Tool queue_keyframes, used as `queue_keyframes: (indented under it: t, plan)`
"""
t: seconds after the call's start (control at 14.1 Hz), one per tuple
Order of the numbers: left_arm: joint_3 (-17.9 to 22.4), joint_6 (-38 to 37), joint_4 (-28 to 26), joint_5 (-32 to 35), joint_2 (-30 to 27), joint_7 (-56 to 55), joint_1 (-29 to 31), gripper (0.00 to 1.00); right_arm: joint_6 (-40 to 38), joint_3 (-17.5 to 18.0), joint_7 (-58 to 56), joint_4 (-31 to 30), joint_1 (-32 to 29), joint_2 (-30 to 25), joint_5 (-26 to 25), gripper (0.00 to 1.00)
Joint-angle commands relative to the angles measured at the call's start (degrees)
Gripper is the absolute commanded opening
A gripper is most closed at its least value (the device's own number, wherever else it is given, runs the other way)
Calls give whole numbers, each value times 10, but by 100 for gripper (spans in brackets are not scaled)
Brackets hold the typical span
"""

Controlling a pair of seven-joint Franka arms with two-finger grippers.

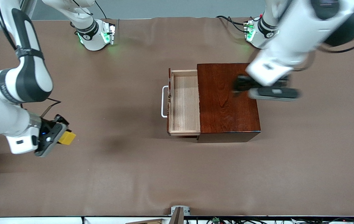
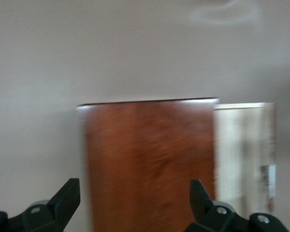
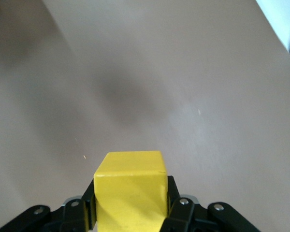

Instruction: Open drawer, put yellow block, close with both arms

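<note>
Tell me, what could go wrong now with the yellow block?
The right gripper is shut on the yellow block over bare table, well away from the open drawer, so the block might slip on the way. The left gripper, open over the box, might bump it.

Even overhead light falls on the brown worktop, soft shadows pool beside the drawer, the glossy box top shows faint glare, and motion blur smears the left tool and its whole wrist view.
</note>
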Motion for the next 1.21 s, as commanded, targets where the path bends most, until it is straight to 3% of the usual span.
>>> queue_keyframes:
  t: [0.0, 0.21, 0.43, 0.57, 1.14]
  plan:
    - [-7, -39, -24, -10, -34, 60, 75, 100, -4, 6, -6, 35, 52, 9, -7, 0]
    - [-2, -61, -22, -1, -43, 96, 114, 100, 23, 2, 31, 69, 123, 43, -12, 0]
    - [-3, -86, -9, 5, -47, 202, 159, 100, 64, 2, 60, 102, 175, 83, -11, 0]
    - [-2, -88, -10, 7, -50, 197, 161, 100, 69, 2, 60, 127, 216, 101, -11, 0]
    - [-2, -88, 0, 10, -46, 173, 163, 100, 26, 3, 8, 122, 323, 101, -52, 0]
